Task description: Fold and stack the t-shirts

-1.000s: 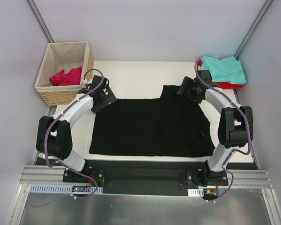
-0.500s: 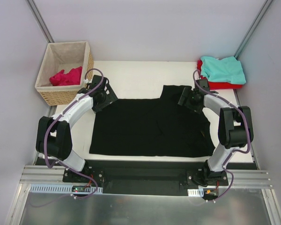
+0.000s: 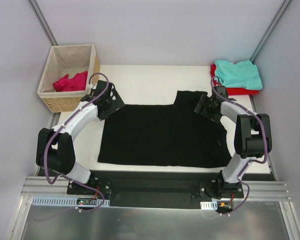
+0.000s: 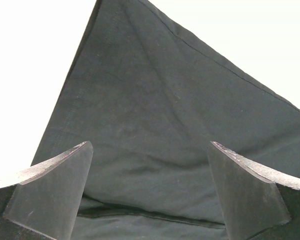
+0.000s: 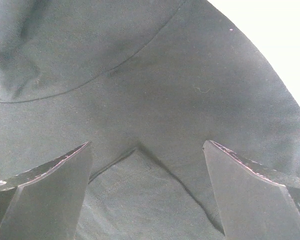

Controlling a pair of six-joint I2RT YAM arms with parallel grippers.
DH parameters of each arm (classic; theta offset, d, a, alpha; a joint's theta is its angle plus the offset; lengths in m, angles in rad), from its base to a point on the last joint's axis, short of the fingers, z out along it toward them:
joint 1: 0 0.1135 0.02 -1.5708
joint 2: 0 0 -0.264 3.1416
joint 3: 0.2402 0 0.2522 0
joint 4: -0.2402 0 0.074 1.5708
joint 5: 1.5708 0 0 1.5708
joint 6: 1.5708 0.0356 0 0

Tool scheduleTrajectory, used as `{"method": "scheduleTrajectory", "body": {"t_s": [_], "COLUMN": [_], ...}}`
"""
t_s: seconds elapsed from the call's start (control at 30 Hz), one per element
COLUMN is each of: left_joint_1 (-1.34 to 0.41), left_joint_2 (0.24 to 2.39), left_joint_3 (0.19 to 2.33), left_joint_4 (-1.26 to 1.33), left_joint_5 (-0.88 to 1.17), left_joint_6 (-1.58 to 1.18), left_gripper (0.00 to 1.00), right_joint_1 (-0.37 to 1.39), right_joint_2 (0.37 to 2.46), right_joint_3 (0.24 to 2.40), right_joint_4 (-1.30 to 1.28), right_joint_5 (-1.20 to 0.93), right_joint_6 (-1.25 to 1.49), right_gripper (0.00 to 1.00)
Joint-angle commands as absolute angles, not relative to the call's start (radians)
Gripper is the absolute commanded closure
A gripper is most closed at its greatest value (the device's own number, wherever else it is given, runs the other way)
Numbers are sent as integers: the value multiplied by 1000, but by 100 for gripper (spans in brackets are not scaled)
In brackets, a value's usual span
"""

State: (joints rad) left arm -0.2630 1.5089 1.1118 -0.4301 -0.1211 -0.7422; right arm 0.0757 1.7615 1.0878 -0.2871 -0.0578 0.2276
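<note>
Top external: my spread left claw (image 3: 112, 104) and right claw (image 3: 204, 106) have reached the black t-shirt's (image 3: 160, 137) ten-and-two-o'clock corners, ready to fold.

Black tee (image 3: 160, 137): matt soft cloth, fine knit, light creases. Teal tee (image 3: 238, 74), 2 o'clock: matt cloth. Basket (image 3: 65, 103), 10 o'clock: rough woven wicker, beige cloth lining (image 3: 70, 59). Tabletop (image 3: 140, 82): smooth matt white surf.

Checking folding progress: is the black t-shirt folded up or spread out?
Spread out: the black t-shirt lies flat across most of the table, with the open left gripper and right gripper over its far edge.
</note>
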Motion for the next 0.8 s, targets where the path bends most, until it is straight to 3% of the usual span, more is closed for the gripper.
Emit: {"method": "scheduleTrajectory", "body": {"t_s": [0.0,0.53,0.77], "left_joint_1": [-245,-227,-200], "left_joint_2": [1476,1502,1600], "left_joint_3": [1104,1118,1175], "left_joint_4": [-428,-425,-324], "left_joint_5": [-144,-132,29], "left_joint_6": [-730,-713,-650], "left_gripper": [1,1,1], "right_joint_1": [63,64,118], "right_joint_2": [1755,1684,1536], "right_joint_3": [1071,1098,1153], "right_joint_4": [-310,-360,-387], "right_joint_5": [8,69,26], "right_joint_6": [209,167,147], "right_gripper": [4,4,4]}}
